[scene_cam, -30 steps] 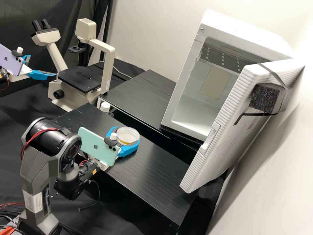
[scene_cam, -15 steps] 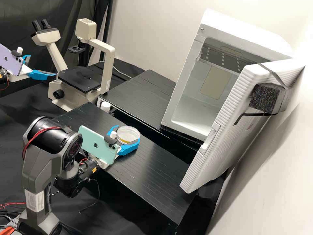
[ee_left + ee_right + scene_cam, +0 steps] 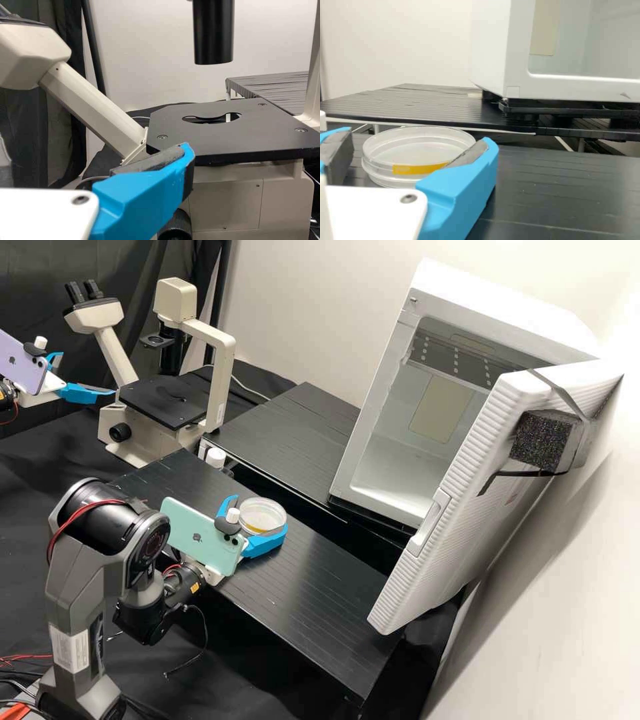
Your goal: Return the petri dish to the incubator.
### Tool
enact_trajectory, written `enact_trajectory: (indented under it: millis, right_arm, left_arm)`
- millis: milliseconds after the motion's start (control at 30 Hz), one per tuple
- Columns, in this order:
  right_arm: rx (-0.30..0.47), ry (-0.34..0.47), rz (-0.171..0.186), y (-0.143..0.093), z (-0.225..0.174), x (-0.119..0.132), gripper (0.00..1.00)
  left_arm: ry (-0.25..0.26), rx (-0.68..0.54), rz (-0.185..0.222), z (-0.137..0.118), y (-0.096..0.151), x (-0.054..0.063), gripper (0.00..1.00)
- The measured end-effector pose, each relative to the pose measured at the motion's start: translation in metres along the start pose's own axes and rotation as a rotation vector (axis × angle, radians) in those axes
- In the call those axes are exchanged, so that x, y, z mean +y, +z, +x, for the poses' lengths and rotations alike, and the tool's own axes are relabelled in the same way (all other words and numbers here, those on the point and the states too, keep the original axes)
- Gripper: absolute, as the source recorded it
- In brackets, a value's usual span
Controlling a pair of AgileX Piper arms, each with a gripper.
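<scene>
The right gripper [image 3: 259, 513] stands open around the clear petri dish [image 3: 263, 515], which lies flat on the front black platform in the high view. In the right wrist view a gap separates one finger of the right gripper [image 3: 420, 136] from the petri dish [image 3: 415, 145]; the other finger lies against or close over its yellow-marked side. The left gripper [image 3: 88, 373] is open at the far left, beside the microscope; a blue finger of the left gripper [image 3: 145, 195] shows near the stage. The white incubator [image 3: 380, 420] has its door [image 3: 460, 487] wide open.
The microscope [image 3: 167, 400] stands at the back left. A rear platform [image 3: 287, 433] runs up to the incubator, with a dark gap between it and the front platform [image 3: 313, 587]. A white-capped item [image 3: 215, 458] stands by that gap.
The right arm has shifted slightly, and the petri dish sits a touch further right. Since half a second ago the right gripper's far finger has moved away from the dish. The left gripper has kept still.
</scene>
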Motion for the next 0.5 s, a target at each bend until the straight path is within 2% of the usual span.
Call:
enact_trajectory:
  millis: [33,167,500]
  right_arm:
    - [0.006,-0.002,-0.005,0.001,-0.002,0.002,0.0]
    - [-0.003,0.013,-0.012,0.006,-0.013,0.009,0.0]
    - [-0.026,0.074,0.015,0.013,-0.032,0.029,0.0]
  left_arm:
    - [0.0,0.0,0.0,0.0,0.0,0.0,1.0]
    - [0.0,0.0,0.0,0.0,0.0,0.0,1.0]
    - [0.0,0.0,0.0,0.0,0.0,0.0,1.0]
